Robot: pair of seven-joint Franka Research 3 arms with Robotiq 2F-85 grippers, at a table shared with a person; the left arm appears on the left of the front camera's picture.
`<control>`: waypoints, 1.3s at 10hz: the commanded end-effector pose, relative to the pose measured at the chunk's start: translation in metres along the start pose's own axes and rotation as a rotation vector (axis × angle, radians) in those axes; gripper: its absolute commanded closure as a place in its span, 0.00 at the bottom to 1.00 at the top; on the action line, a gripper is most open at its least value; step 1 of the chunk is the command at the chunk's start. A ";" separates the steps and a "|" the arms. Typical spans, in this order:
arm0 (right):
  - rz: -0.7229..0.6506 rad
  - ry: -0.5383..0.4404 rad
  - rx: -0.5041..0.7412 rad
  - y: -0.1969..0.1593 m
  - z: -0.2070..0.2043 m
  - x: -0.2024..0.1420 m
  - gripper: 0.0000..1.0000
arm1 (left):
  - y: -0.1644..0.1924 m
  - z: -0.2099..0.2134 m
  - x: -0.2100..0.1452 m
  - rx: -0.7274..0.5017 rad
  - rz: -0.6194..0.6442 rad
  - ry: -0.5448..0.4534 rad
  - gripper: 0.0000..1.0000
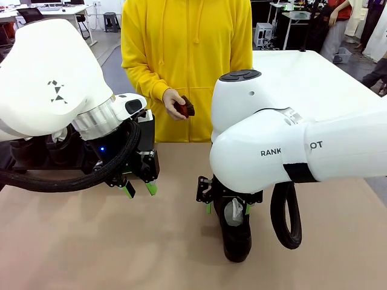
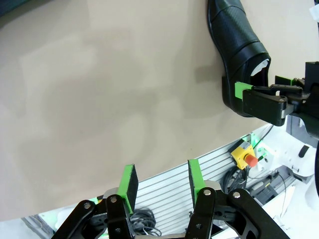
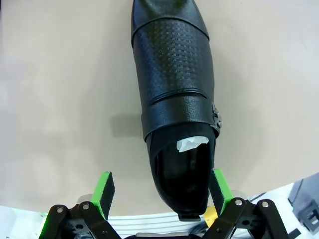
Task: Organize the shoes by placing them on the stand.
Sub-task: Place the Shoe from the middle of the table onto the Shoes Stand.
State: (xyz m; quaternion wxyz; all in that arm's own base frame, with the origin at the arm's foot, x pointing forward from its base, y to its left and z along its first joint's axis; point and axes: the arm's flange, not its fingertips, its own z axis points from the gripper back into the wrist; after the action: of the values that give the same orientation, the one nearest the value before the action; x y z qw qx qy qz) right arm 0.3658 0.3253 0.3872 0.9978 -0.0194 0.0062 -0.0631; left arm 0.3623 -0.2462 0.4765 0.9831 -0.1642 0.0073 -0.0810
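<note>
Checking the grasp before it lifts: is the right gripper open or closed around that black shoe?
Open. The right gripper has its green pads spread either side of the shoe's heel, a gap visible beside one.

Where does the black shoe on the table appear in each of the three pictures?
Front view: the black shoe lies low, right of centre, under the right arm.
Left wrist view: top right, its heel between the right gripper's pads.
Right wrist view: centre, toe up, heel between the open fingers.
Shared landmark: the white paper inside the shoe.

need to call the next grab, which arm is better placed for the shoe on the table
Right. The right gripper is open with its green pads on both sides of the shoe heel; the left gripper is open over bare table, off to the side.
</note>
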 end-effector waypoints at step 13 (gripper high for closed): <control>-0.436 -0.160 0.154 -0.223 0.084 0.048 0.00 | -0.092 -0.076 -0.015 0.126 0.291 -0.214 0.45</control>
State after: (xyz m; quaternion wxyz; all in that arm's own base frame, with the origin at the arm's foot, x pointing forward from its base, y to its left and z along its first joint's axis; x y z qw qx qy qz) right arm 0.3902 0.0855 0.4688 0.9480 0.0411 -0.0731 -0.3069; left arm 0.3201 -0.3421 0.4372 0.9902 -0.1125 -0.0472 0.0684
